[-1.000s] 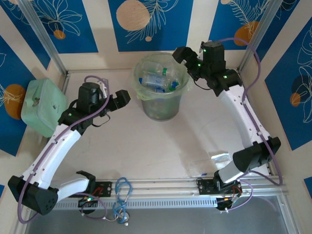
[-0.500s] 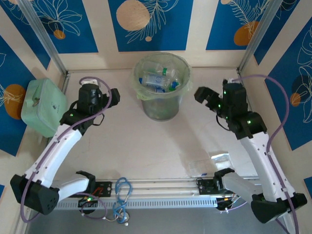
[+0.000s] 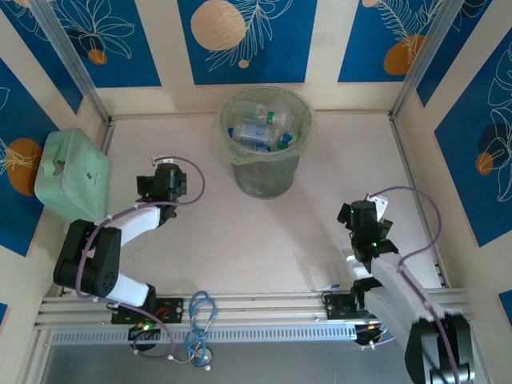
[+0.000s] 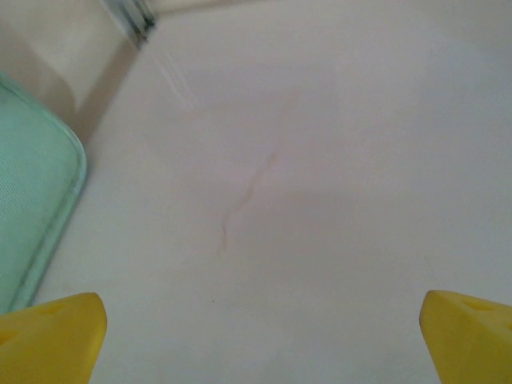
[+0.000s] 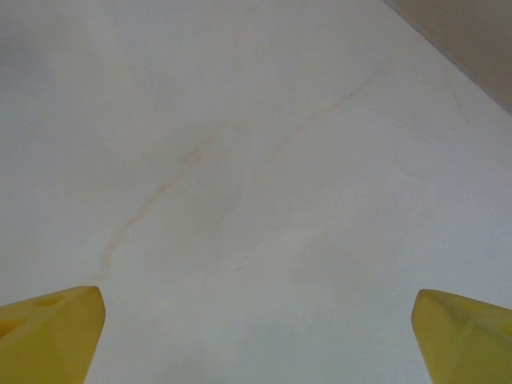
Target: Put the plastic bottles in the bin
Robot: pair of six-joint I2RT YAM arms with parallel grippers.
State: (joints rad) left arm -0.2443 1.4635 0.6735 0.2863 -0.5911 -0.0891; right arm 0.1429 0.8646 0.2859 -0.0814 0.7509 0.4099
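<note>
The bottles (image 3: 254, 130) are sitting in the bin (image 3: 265, 181). The left gripper (image 4: 259, 342) and right gripper (image 5: 256, 340) are both spreading wide, holding nothing.

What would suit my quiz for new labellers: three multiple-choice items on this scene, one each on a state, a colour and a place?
1. The left gripper and right gripper are: A both open; B both shut; C one open, one shut.
2. Their fingertips are: A red; B yellow; C black.
3. The bottles lie: A in the left gripper; B in the right gripper; C in the bin.

Answers:
1 A: each wrist view shows the fingertips far apart with nothing between them.
2 B: yellow tips sit at both lower corners of the wrist views.
3 C: the top view shows them heaped inside the bin.
</note>
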